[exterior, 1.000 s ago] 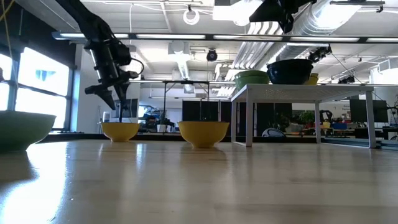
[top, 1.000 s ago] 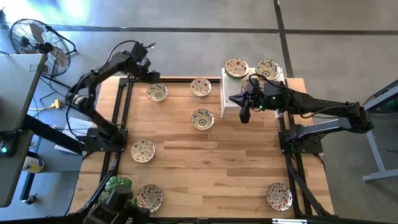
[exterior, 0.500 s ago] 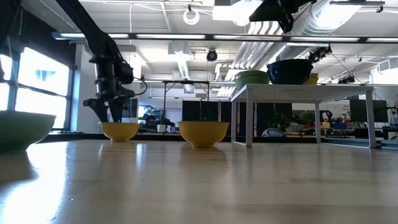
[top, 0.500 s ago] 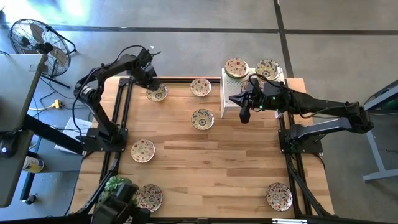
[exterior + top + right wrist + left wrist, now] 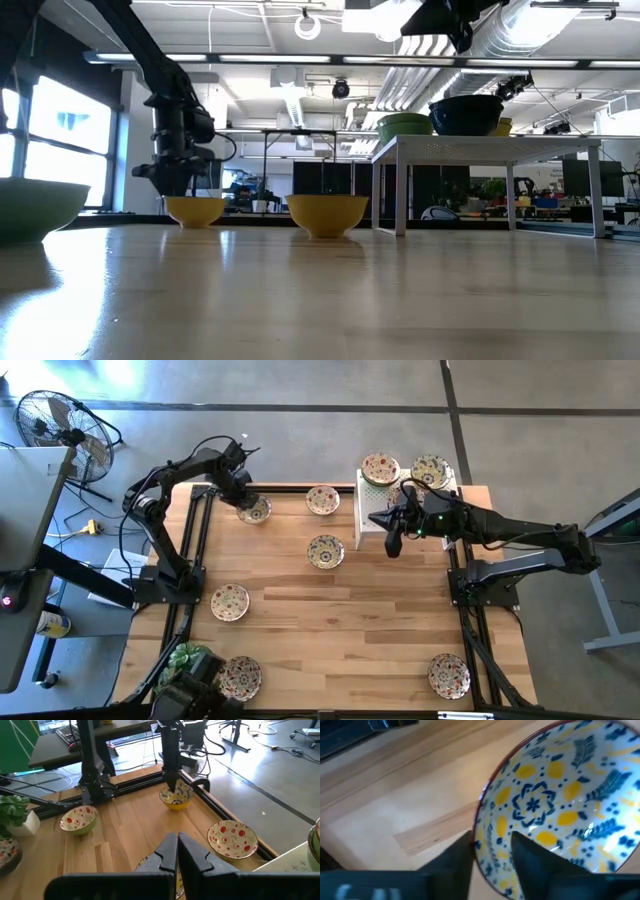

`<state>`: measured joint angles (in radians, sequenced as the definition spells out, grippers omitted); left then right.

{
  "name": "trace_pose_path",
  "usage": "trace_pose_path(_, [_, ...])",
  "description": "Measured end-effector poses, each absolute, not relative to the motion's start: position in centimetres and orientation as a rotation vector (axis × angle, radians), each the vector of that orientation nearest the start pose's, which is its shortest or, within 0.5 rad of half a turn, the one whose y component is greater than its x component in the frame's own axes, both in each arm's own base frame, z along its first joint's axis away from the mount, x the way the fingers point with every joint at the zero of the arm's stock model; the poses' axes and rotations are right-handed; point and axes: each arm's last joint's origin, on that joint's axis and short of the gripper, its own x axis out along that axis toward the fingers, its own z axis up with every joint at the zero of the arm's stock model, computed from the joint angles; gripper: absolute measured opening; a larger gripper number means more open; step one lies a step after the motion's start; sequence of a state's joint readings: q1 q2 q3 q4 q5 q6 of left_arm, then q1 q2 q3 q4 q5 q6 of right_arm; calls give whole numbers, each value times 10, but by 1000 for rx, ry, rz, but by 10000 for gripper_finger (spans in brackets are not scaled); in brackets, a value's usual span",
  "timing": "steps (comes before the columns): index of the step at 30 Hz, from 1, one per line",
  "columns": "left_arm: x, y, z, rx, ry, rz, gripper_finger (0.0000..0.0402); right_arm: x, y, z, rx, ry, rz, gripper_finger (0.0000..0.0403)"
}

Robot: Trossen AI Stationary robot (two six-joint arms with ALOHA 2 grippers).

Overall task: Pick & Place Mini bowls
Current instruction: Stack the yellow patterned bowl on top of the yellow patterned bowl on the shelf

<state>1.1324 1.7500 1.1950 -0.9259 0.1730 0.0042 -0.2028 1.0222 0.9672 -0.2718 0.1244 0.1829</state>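
Nearest to you, one mini bowl sits at the front-left edge of the desk (image 5: 330, 640) and another at front right, with a third partway up the left side and one around the middle. None of them is being touched.

The action is at the far-left corner. Over the last second your left gripper (image 5: 243, 500) dropped from hovering beside the yellow-patterned bowl (image 5: 254, 510) to right down at it. From the left wrist view its fingers (image 5: 455, 855) are spread and straddle the near rim, one outside the wall and one inside. They haven't closed yet, so I'd say you're at the grab step and nothing is lifted.

The bowl sits upright, mouth facing up. It's round, so there's no real long axis, and any rim angle should work.

Further right, your right gripper (image 5: 392, 543) hangs in the air beside the white stand (image 5: 364, 525) with its fingers pressed together and nothing in them. It hasn't budged. Two more bowls sit on the stand at the very back.
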Motion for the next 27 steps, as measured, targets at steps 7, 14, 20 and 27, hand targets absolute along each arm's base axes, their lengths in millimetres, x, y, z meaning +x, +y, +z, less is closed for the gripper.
trace_pose_path(7, [137,280,192,-917,1240,711,11,216,-48,344,192,297,-356,1])
trace_pose_path(14, [131,268,218,-911,1257,733,7,216,-48,344,192,297,-356,0])
trace_pose_path(20, [132,245,261,-906,1164,711,6,217,-47,344,192,301,-327,1])
trace_pose_path(27, [147,195,301,-885,1073,641,5,217,-47,344,171,305,-319,1])
